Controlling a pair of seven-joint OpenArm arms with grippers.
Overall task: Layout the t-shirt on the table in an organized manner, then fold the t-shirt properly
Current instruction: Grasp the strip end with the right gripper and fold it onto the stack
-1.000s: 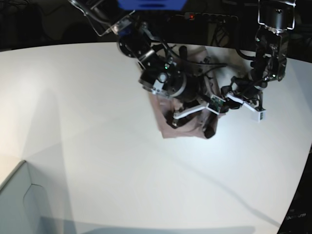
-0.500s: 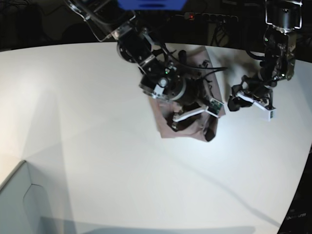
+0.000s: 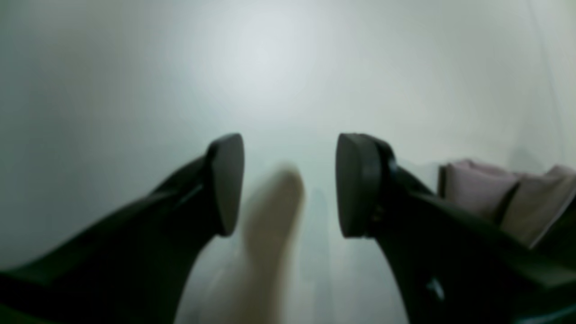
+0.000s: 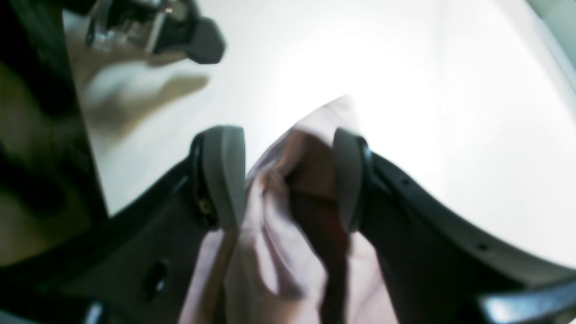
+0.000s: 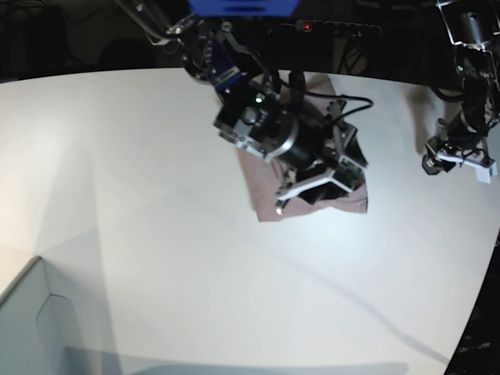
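The dusty pink t-shirt (image 5: 266, 199) lies bunched on the white table (image 5: 156, 195) at the back middle, mostly hidden under my right arm. My right gripper (image 5: 316, 191) hangs just over it, jaws apart. In the right wrist view a loose fold of the t-shirt (image 4: 279, 234) lies between the spread pads of the right gripper (image 4: 284, 177). My left gripper (image 5: 453, 162) is off to the right of the shirt, above bare table. In the left wrist view the left gripper (image 3: 290, 184) stands open with nothing in it, and a corner of the t-shirt (image 3: 472, 184) shows behind its right finger.
A pale grey box corner (image 5: 31, 320) sticks in at the front left. The table's curved edge runs along the right side. A dark power strip (image 5: 328, 27) and cables lie behind the table's far edge.
My right gripper has opened and let go of the shirt fold, which now spreads further right. My left arm has swung right, away from the shirt.
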